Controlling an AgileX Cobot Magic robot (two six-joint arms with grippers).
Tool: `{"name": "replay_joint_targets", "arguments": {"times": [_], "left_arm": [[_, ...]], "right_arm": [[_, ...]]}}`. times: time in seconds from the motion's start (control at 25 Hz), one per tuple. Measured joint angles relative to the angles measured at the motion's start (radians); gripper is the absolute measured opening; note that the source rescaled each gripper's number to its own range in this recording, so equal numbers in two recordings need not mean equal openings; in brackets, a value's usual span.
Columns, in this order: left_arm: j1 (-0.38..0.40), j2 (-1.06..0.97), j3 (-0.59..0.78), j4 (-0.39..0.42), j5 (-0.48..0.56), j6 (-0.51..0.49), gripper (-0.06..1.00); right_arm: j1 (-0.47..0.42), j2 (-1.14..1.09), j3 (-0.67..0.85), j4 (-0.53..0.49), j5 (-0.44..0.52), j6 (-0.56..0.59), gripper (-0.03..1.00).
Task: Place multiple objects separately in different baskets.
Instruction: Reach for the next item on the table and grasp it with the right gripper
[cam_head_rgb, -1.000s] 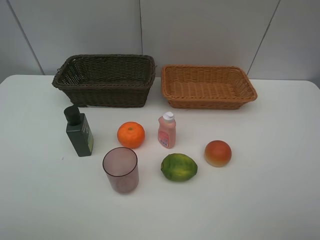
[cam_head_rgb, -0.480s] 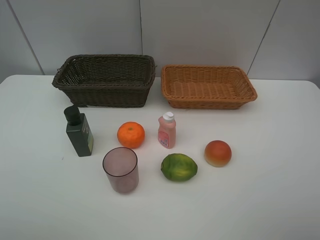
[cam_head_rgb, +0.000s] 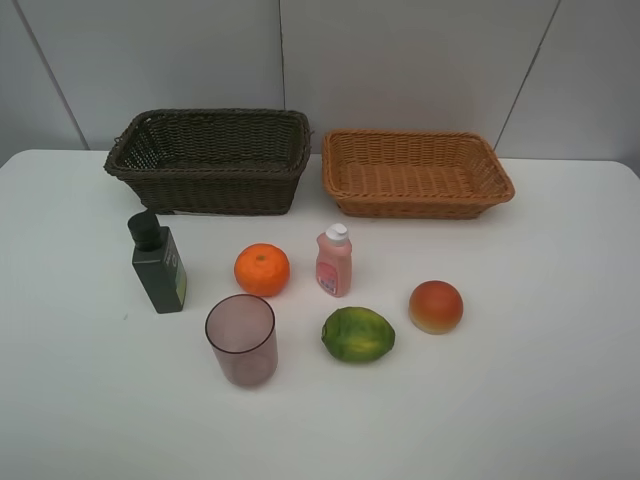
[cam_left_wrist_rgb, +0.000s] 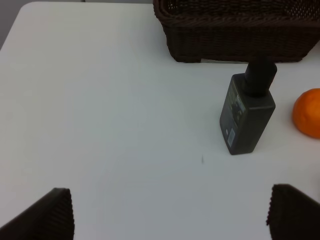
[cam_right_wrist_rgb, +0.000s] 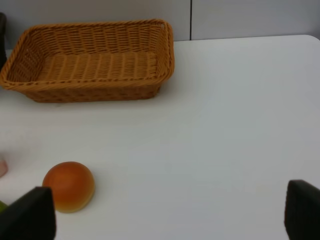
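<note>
Central cluster: dark green bottle (cam_head_rgb: 158, 268) at 9 o'clock, orange (cam_head_rgb: 262, 269), pink bottle (cam_head_rgb: 334, 262), purplish cup (cam_head_rgb: 241, 340), lime (cam_head_rgb: 358, 334), red-yellow fruit (cam_head_rgb: 436, 306) at 3 o'clock; dark brown basket (cam_head_rgb: 215, 195) and tan basket (cam_head_rgb: 415, 208) at 12. Could tip a bottle or roll fruit with an off-centre pinch. Left gripper (cam_left_wrist_rgb: 172, 215), right gripper (cam_right_wrist_rgb: 165, 215) spread wide, empty, hovering back from everything.

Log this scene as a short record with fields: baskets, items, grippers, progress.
baskets: dark brown basket and light tan basket, side by side at the back of the table, both empty
items on table: dark green bottle, orange, pink bottle, purplish cup, lime, red-yellow fruit
left gripper: open, holding nothing
right gripper: open, holding nothing
sorted so far: none
</note>
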Motion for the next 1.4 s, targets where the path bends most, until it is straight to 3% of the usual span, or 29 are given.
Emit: {"name": "replay_joint_targets", "arguments": {"times": [0.32,1.4], "left_arm": [[0.0,0.0,0.0,0.0,0.0,0.0,1.0],[0.0,0.0,0.0,0.0,0.0,0.0,1.0]], "right_arm": [[0.0,0.034,0.0,0.0,0.0,0.0,1.0],[0.024,0.849,-0.169,0.002,-0.151,0.001,1.0]]}}
